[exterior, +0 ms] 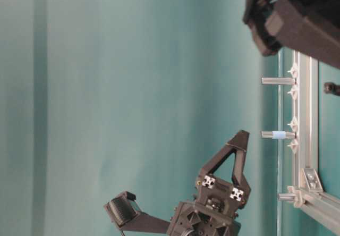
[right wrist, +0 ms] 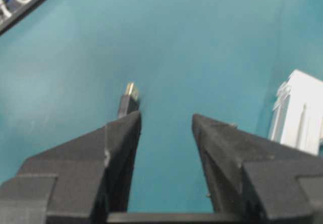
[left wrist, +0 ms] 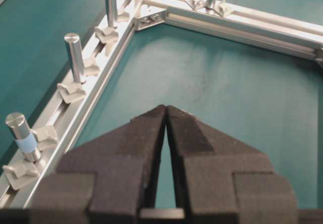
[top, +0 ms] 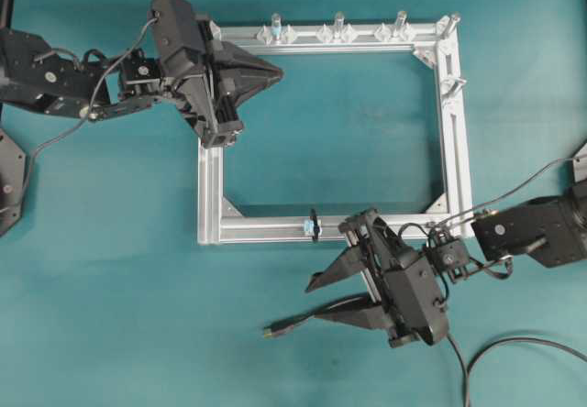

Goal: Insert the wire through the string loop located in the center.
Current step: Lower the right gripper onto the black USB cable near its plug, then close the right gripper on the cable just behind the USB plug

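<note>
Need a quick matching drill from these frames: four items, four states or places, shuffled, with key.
1. left gripper
2. right gripper
3. wire plug
4. string loop

A. around the frame bar nearest the right arm
B. jaws wide apart
C. lying on the table, outside the frame
D. jaws nearly together, nothing between them

Pairs: 1-D, 2-B, 3-C, 4-A

The left gripper [top: 261, 75] hung over the far-left corner of the frame [top: 454, 132], which lay flat on the surface [top: 110, 269], with the row of pegs [top: 338, 24] along the far bar to its right. The right gripper [top: 314, 303] sat outside the frame's near bar, and the string loop [top: 314, 225] on that bar lay just beyond it. The plug end of the wire [top: 293, 324] lay on the surface past that gripper's near finger, pointing left.
</note>
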Robot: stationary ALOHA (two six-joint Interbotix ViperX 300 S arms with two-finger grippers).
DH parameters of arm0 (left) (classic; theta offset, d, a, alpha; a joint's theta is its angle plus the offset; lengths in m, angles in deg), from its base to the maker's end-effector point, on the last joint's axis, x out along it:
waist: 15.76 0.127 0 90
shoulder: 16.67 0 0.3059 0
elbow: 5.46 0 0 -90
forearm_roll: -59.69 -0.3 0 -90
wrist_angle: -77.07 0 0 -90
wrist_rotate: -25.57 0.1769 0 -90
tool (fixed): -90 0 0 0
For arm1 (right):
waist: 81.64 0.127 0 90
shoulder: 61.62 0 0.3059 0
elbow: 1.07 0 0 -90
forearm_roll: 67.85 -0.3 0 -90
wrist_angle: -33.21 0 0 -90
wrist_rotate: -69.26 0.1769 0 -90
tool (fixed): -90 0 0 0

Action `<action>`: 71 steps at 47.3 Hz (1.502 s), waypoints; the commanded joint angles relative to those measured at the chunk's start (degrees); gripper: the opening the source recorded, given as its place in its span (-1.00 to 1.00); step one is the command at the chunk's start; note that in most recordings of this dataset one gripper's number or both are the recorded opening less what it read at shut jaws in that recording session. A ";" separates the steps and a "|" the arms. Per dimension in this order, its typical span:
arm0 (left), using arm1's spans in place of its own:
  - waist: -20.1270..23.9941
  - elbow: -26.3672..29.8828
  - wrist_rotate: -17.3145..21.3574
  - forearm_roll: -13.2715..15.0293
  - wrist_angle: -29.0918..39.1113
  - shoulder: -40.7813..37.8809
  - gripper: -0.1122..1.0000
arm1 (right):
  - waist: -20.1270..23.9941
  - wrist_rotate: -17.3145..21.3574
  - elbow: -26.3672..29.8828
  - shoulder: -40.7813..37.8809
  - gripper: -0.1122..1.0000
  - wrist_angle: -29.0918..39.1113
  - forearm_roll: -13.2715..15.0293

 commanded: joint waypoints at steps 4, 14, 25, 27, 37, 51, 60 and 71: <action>-0.53 0.44 0.00 -0.18 -0.26 1.32 -0.62 | 0.44 0.00 1.32 0.09 0.10 -0.26 0.09; -1.05 0.44 -0.09 -0.18 -0.26 1.32 -0.62 | 1.05 0.00 1.93 -1.41 0.10 -0.26 0.09; -1.49 0.00 -0.26 -0.18 -0.26 1.32 -0.62 | 1.14 0.00 2.90 -4.75 0.10 -0.26 0.09; -1.58 0.00 -0.35 -0.18 -0.26 1.32 -0.62 | 1.14 0.09 3.16 -5.54 0.10 -0.26 0.09; -1.93 -0.09 -0.44 -0.18 -0.26 1.32 -0.62 | 1.14 0.09 4.83 -8.79 0.10 -0.26 0.09; -2.11 -0.09 -0.44 -0.18 2.37 1.32 -0.62 | 1.14 0.09 5.63 -10.72 0.10 0.62 0.09; -2.37 -0.09 -0.44 -0.18 3.25 1.32 -0.62 | 1.14 0.09 5.71 -11.25 0.10 3.78 0.09; -2.37 -0.09 -0.44 -0.18 3.25 1.32 -0.62 | 1.14 0.09 5.63 -11.25 0.10 5.10 0.09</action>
